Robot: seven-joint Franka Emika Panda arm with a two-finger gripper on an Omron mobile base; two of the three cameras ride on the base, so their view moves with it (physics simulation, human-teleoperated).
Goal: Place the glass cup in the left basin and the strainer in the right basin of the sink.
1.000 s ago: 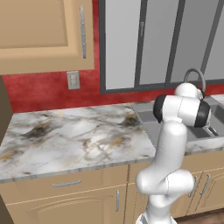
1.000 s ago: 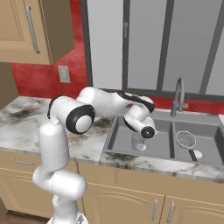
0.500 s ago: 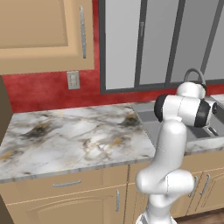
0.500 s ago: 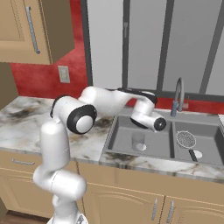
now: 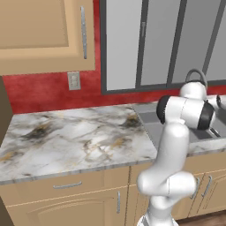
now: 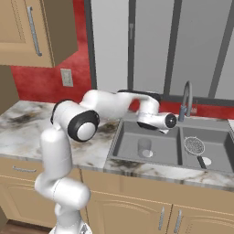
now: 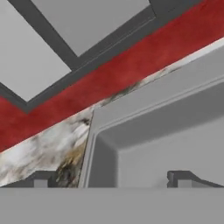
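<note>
translucent glass cup (image 6: pixel 144 146), round mesh strainer (image 6: pixel 194 145)

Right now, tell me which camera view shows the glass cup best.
The right base view: the glass cup stands upright in the left basin, unobstructed. The left base view has the arm across the sink, and the hand view looks at a basin corner and backsplash instead.

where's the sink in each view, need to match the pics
Left base view: sink at right edge, mostly behind the arm.
Right base view: lower right, both basins open to view.
Hand view: its back corner at lower right.
Shared landmark: the red backsplash behind the counter.
</note>
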